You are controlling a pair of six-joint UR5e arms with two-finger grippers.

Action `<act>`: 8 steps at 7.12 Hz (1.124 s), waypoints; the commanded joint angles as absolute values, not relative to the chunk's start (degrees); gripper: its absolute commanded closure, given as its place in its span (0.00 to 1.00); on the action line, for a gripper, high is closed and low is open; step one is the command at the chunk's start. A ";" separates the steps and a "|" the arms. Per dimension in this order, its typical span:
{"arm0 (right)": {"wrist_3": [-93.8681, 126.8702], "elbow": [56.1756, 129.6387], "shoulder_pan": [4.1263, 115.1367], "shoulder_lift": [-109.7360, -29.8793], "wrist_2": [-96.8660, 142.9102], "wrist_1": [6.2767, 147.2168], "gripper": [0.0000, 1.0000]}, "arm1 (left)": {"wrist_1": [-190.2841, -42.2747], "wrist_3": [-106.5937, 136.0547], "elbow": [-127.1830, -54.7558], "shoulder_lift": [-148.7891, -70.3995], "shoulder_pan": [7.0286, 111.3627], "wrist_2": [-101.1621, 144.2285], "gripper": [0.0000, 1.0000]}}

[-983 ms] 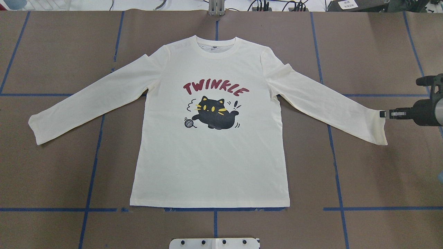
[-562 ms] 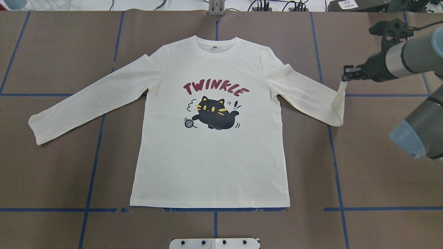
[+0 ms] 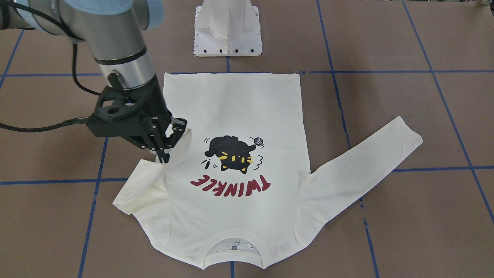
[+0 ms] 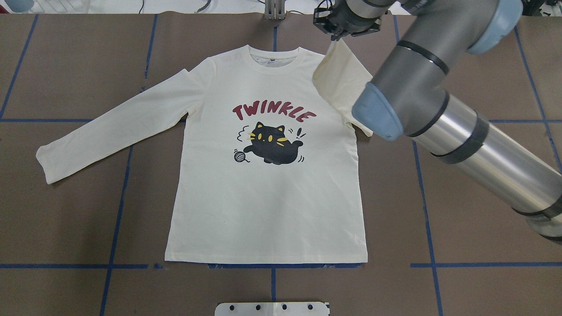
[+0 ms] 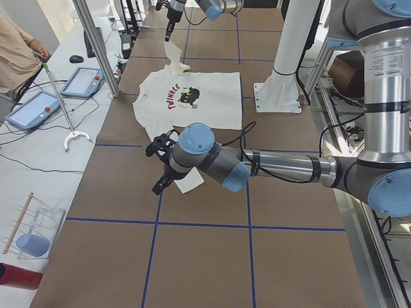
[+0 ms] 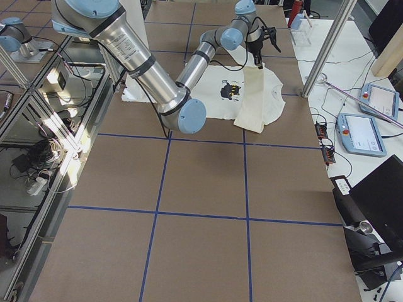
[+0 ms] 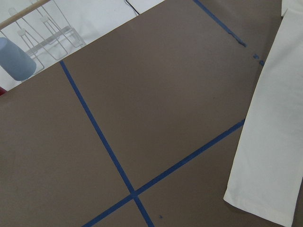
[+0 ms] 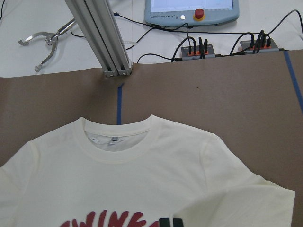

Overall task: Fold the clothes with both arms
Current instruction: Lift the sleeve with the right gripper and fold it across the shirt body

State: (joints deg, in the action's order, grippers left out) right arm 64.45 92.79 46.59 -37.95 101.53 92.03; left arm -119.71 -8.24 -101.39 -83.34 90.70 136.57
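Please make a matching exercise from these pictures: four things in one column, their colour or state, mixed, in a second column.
Things:
1 right gripper
2 word TWINKLE
3 cat print
4 sleeve on the robot's left

States:
a dark red
b flat on the table
c shut on the other sleeve
d black

Pairs: 1-c; 2-a; 3-d; 4-b

brown table [image 4: 57, 219] crossed by blue tape [image 4: 66, 266]; white pedestal [image 3: 227, 31] at its edge; a pendant [image 5: 82, 82] near a person [image 5: 16, 54].
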 commanded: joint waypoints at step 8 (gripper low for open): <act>85.08 47.99 29.53 -9.32 80.41 72.86 0.00 | -119.71 -7.91 -100.80 -83.67 90.70 136.49 0.00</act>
